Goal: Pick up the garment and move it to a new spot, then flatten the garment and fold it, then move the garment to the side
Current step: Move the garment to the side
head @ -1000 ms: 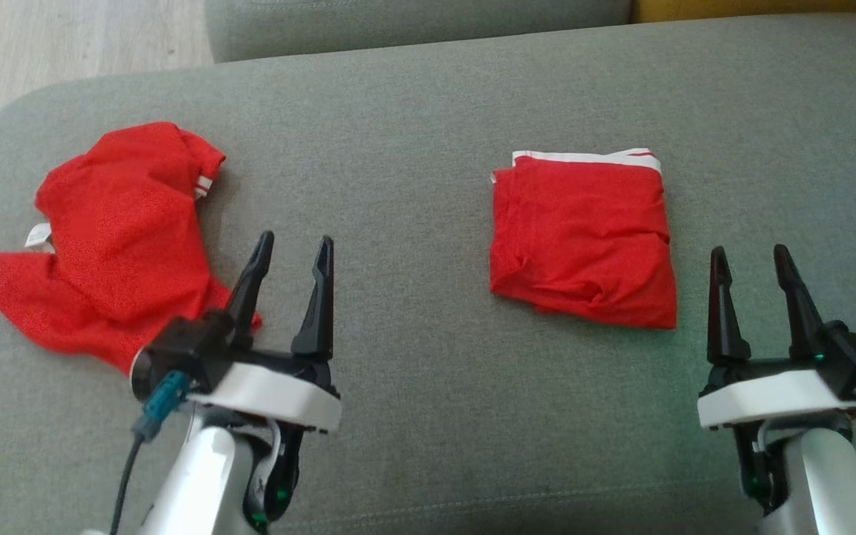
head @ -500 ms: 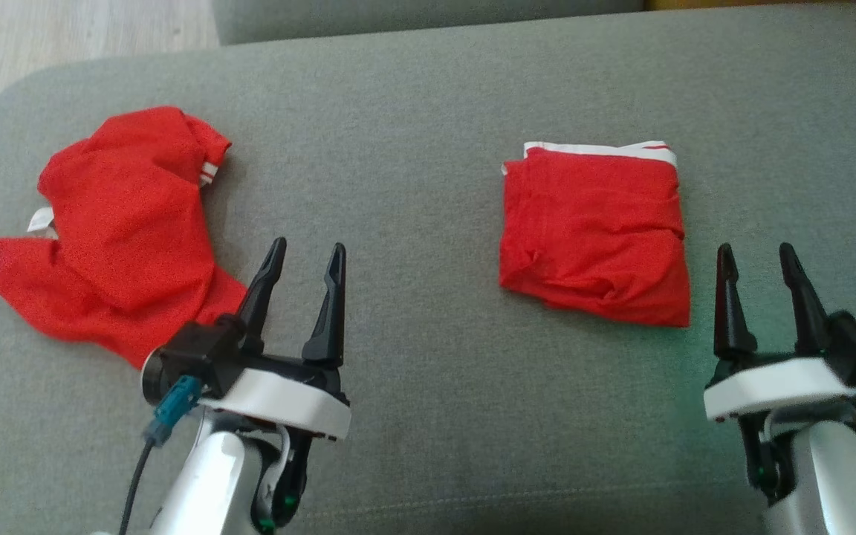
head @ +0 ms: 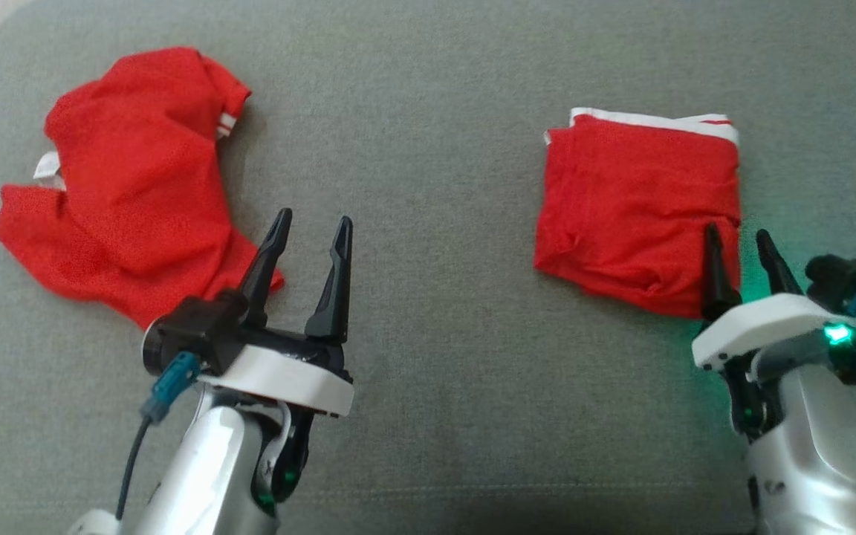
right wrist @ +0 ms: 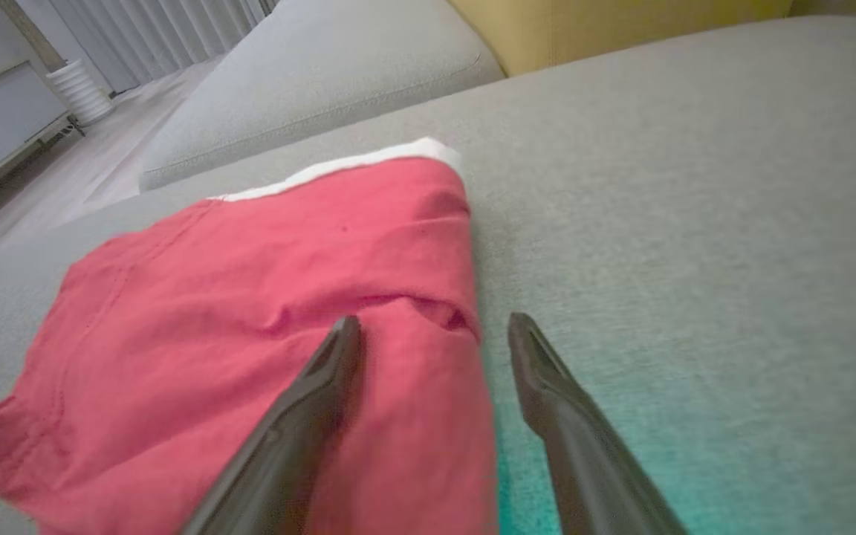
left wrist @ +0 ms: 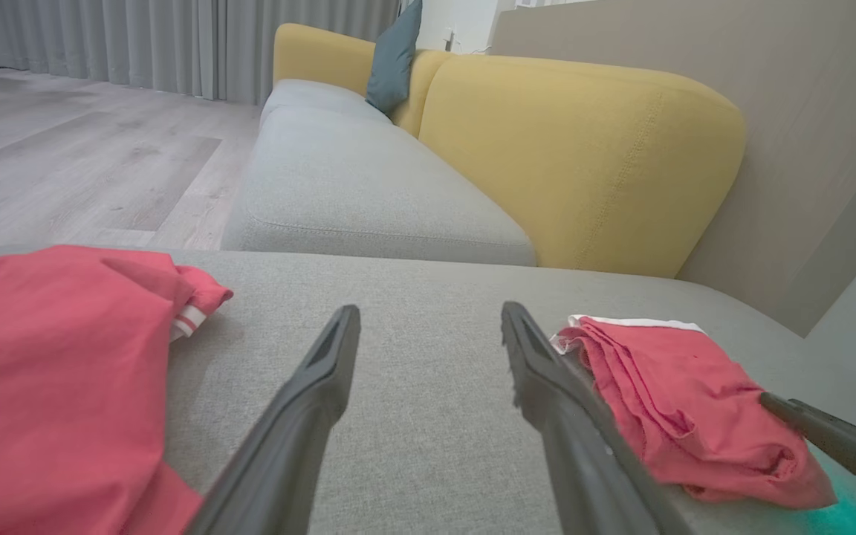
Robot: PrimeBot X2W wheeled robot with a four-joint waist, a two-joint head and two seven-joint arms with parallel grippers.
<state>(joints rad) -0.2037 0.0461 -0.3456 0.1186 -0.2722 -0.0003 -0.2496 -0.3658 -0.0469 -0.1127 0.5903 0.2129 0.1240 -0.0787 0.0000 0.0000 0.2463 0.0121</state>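
Advanced right gripper (head: 735,232) onto near right corner of folded garment (head: 636,200); fingers spread, straddling its edge. Left gripper (head: 315,217) spread, empty, beside crumpled garment (head: 131,171). Risk: pinching top layer only, so fold opens when dragged sideways.

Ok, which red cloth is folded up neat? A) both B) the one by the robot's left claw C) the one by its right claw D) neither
C: the folded garment by the right gripper is a tidy square with a white edge; the crumpled garment by the left gripper lies rumpled.
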